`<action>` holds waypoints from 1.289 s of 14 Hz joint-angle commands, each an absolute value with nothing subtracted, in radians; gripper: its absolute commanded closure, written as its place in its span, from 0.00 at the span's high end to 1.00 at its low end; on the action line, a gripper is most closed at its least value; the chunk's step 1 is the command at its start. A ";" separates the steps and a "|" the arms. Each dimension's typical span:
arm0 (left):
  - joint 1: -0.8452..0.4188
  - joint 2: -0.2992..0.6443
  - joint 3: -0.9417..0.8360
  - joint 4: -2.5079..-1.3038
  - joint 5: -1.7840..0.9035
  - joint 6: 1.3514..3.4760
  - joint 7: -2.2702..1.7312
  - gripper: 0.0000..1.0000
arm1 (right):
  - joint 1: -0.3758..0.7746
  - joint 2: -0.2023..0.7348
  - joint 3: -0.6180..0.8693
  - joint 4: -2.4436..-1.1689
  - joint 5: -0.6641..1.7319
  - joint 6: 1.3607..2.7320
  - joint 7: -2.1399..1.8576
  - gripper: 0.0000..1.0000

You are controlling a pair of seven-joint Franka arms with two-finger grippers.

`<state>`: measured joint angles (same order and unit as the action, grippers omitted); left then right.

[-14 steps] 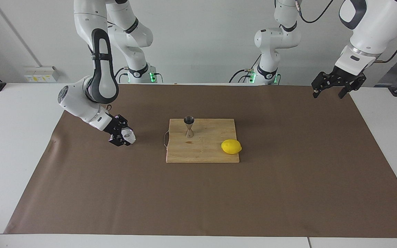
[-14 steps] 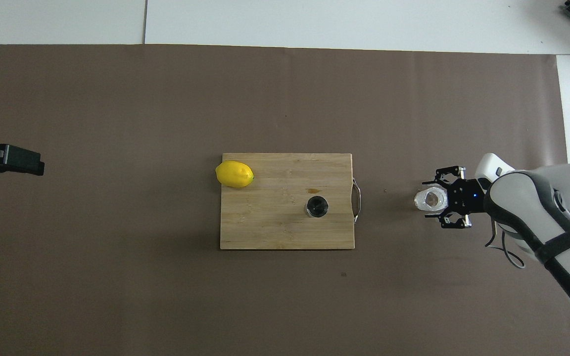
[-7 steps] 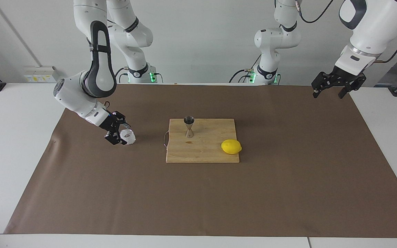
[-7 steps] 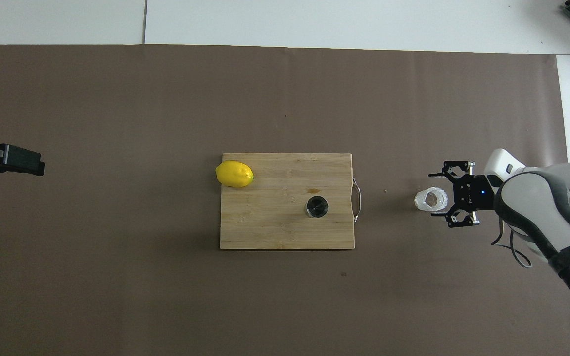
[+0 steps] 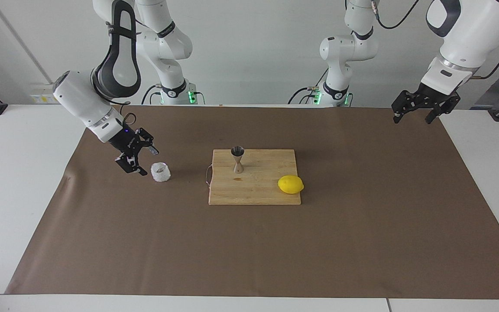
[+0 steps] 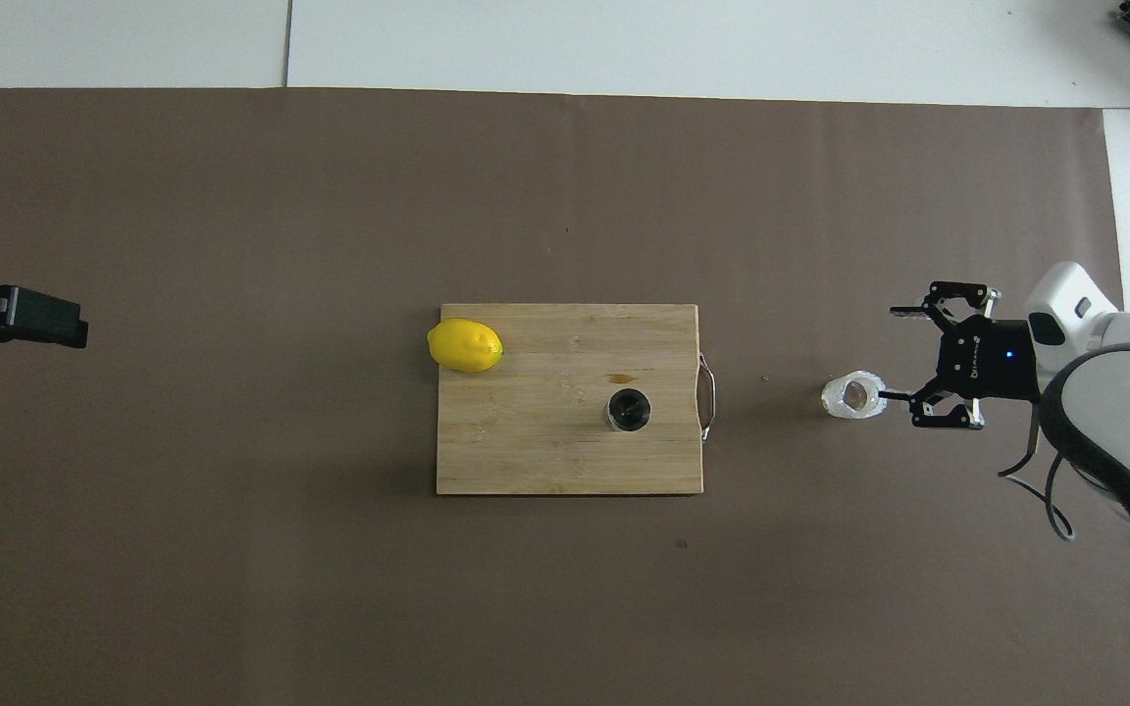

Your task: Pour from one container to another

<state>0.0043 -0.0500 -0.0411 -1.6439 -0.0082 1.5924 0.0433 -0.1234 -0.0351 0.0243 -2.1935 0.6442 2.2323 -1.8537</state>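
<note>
In the facing view, the right gripper hangs well above the brown paper mat, its two fingers spread wide apart and clamped on nothing. The small squat clear glass cup with a bumpy whitish wall stands upright on the mat below those fingertips, apart from them, well off the pale wooden cutting board toward the right arm's end of the table. The shiny steel hourglass-shaped jigger stands upright on the board, and the yellow lemon lies on the board's corner toward the left arm's end. The left gripper waits, fingers spread and empty, over the mat's edge. A white wall rises above the white table.

In the overhead view, the right gripper shows open jaws, one fingertip overlapping the glass cup. The jigger sits on the board near its metal handle; the lemon is at the opposite corner. Only the tip of the left gripper appears.
</note>
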 commanded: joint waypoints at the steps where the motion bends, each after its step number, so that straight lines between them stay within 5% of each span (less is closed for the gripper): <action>1: -0.003 -0.063 -0.032 -1.655 -0.015 1.582 0.048 1.00 | -0.127 -0.081 0.047 -2.160 0.530 2.198 -1.653 1.00; 10: -0.003 -0.063 -0.032 -1.655 -0.014 1.582 0.048 1.00 | -0.126 -0.112 0.074 -1.970 0.284 1.980 -0.952 1.00; 18: -0.003 -0.063 -0.032 -1.655 -0.015 1.582 0.048 1.00 | -0.060 -0.051 0.095 -1.740 0.086 1.873 -0.312 1.00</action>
